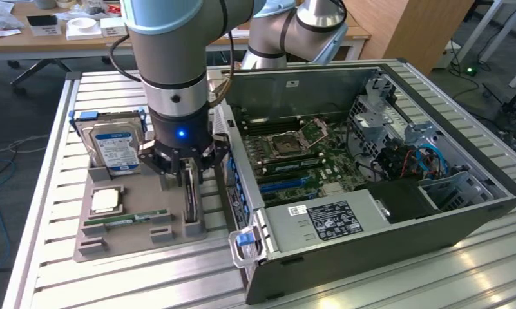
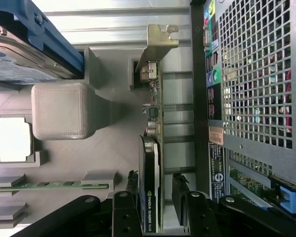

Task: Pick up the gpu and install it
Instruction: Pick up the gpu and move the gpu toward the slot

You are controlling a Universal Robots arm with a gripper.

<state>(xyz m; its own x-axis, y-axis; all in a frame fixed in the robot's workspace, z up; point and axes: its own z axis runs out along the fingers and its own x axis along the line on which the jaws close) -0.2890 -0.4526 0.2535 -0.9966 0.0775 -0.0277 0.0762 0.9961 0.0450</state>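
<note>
The job is at its grasping stage. The gpu [image 1: 191,205] [image 2: 150,168] is not yet lifted. It stands in its slot in the grey holder [image 1: 129,239] [image 2: 113,148] on the bench [image 1: 111,286], directly under the gripper [image 1: 189,177] [image 2: 157,197]. The gripper is lowered over the card with one finger on each side.

The wrist view shows a sliver of space between the card and the finger on the computer case's side. I therefore judge the jaws to be released and straddling the card, not clamped on it. Lifting, carrying and seating the card in the open computer case [image 1: 370,222] [image 2: 251,74], just beside the gripper, all remain to be done.

The card stands on its long edge with its faces upright. Its long axis lies level, running along the holder and parallel to the case's rear panel. Its silvery end bracket [image 2: 157,43] is at the end away from the fingers, toward the hard drive [image 1: 116,151] [image 2: 19,69].
</note>
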